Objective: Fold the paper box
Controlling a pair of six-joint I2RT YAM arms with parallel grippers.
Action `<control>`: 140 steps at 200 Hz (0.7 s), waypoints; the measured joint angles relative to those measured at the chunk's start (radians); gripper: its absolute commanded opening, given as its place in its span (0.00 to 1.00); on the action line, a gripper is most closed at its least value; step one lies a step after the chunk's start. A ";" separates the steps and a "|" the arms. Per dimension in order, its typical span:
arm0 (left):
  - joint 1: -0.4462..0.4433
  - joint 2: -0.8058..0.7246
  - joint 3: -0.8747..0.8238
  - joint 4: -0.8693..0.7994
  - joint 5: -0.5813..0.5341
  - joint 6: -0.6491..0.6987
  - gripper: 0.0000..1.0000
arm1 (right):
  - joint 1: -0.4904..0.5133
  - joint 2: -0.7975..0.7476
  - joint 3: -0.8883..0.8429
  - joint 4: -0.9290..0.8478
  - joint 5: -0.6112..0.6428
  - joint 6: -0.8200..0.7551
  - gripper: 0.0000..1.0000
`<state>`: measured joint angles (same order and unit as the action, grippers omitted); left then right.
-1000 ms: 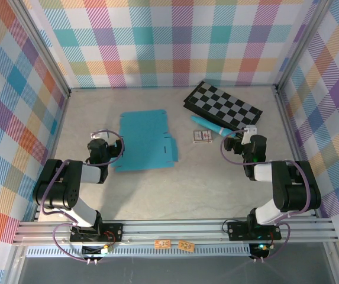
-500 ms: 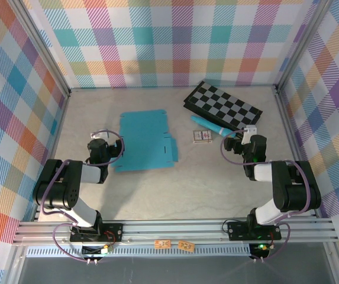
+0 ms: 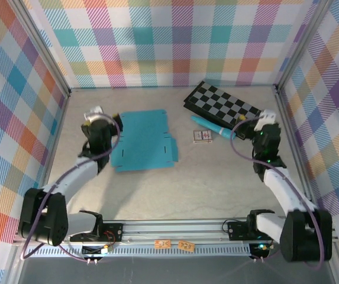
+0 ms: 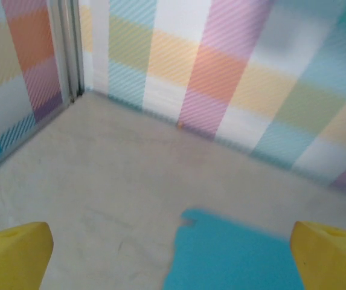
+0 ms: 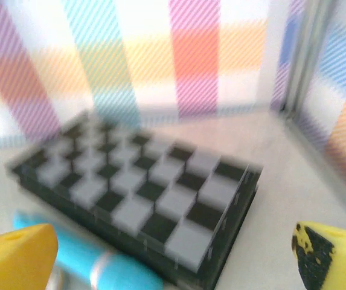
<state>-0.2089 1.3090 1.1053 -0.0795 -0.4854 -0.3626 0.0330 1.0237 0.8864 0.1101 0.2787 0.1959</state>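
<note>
The paper box (image 3: 144,140) is a flat teal die-cut sheet lying on the table, left of centre. In the left wrist view its far left corner (image 4: 233,257) lies below and ahead. My left gripper (image 3: 100,125) hovers at the sheet's left edge, raised and pointing at the back wall. It is open (image 4: 173,260), with nothing between its yellow fingers (image 4: 12,257). My right gripper (image 3: 265,132) is raised at the right side, near the checkerboard's right corner. It is open (image 5: 173,257) too, its yellow fingers (image 5: 16,257) wide apart and empty.
A black-and-grey checkerboard (image 3: 222,105) lies at the back right, also close ahead in the right wrist view (image 5: 142,193). A slim teal tube (image 3: 213,126) and a small card pack (image 3: 202,136) lie in front of it. Plaid walls enclose three sides.
Both arms have unfolded and risen from their tucked poses. The left gripper moved toward the back, along the sheet's left edge; the right gripper moved back and to the right. The sheet has not moved.
</note>
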 measured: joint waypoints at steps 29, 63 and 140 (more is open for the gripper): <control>0.075 0.059 0.342 -0.327 0.225 -0.353 0.88 | -0.021 0.051 0.550 -0.385 0.046 0.287 0.97; 0.024 0.028 0.120 -0.522 0.445 -0.673 0.70 | -0.044 0.072 0.692 -0.625 -0.172 0.460 0.75; -0.108 -0.298 -0.505 -0.391 0.567 -1.106 0.55 | 0.277 0.017 0.035 -0.616 -0.589 0.784 0.72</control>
<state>-0.3168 1.0107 0.6003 -0.4709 0.0814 -1.4681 0.3099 1.0409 0.9218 -0.5064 -0.3103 0.9802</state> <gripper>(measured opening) 0.580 0.724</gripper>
